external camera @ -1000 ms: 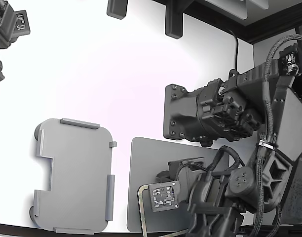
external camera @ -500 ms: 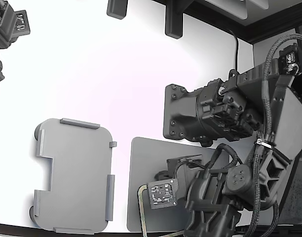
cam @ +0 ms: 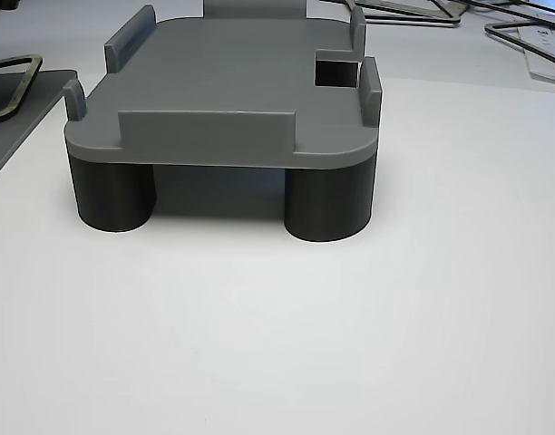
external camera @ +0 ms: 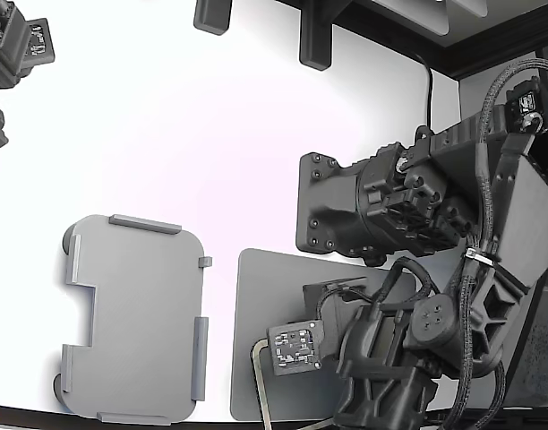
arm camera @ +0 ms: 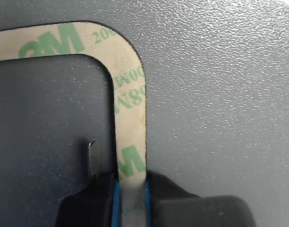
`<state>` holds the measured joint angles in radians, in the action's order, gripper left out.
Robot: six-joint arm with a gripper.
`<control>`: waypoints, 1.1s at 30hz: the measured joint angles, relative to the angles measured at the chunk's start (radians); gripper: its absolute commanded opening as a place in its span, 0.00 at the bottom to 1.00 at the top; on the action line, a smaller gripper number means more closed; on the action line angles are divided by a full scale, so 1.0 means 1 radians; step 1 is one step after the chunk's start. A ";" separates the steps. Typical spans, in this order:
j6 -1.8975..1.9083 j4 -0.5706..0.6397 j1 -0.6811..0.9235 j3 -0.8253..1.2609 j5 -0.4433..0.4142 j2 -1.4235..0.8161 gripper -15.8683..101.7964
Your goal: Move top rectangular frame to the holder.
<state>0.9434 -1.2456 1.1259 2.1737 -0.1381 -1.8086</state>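
The frame (arm camera: 130,113) is a thin beige strip printed in green: a large "3M" can be read on it in the wrist view, along with smaller digits, partly cut off, that look like "200". The print repeats along the strip, some of it upside down. No other writing is legible, though a small square tag (external camera: 296,348) with a black-and-white pattern sits on the wrist.

The frame is held up above the mat (external camera: 265,296), the dark grey sheet that serves as landmark here. In the exterior view one rounded corner of the frame (external camera: 257,358) shows, near the mat's left edge, with a side running down from it out of the picture.

The arm (external camera: 417,340) reaches over the mat from the exterior view's right, its wrist bent down over the mat's lower half, cables looping along its side. The gripper (arm camera: 131,198) is at the frame's straight side just past the rounded corner; its two dark fingers (arm camera: 95,194), edged in blue, stand either side of the strip and pinch it between them.

The holder (external camera: 135,313) stands on the white table (external camera: 211,134) just beside the mat, at the exterior view's left, apart from it. In the other view it rests on round dark feet (cam: 114,195), with raised tabs along its edges and a notch in one side.
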 measured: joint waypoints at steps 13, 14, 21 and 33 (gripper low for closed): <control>0.229 -0.296 -0.052 -0.299 -0.078 0.000 0.04; 0.265 -0.324 -0.060 -0.339 -0.086 0.000 0.04; 0.520 -0.400 -0.121 -0.566 -0.114 -0.002 0.04; 0.930 -0.400 -0.250 -0.719 -0.179 0.074 0.04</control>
<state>1.8730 -1.6460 0.8759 1.4542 -0.3175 -1.7349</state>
